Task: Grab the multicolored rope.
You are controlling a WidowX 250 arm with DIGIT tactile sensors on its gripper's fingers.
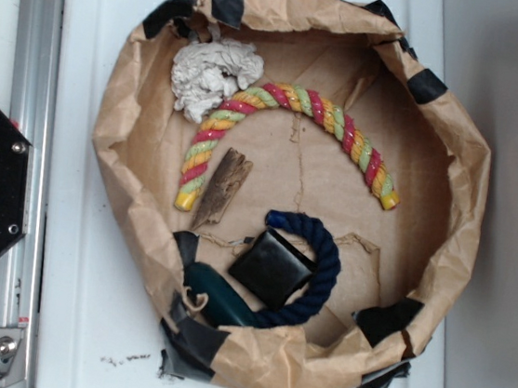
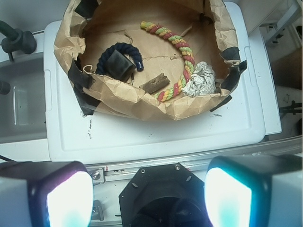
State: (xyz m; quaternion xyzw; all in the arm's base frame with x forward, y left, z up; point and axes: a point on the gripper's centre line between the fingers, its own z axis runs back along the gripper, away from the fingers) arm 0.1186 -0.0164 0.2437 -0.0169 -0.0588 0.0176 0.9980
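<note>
Fingers (image 2: pixel 149 194) stood wide, holding nothing, well short of the bag (image 1: pixel 470 190). Rope (image 1: pixel 293 98) lay arched inside; best grasped mid-arch, clear of the crumpled paper (image 1: pixel 212 74).

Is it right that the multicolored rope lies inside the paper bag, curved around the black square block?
Not quite. The multicolored rope does lie inside the paper bag, but the dark blue rope is what curves around the black square block. The exterior view shows it.

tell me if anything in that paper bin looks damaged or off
The brown paper bin is crumpled, its floor is torn near the navy rope, and black tape patches its rim. The multicolored rope lies intact in an arch.
</note>
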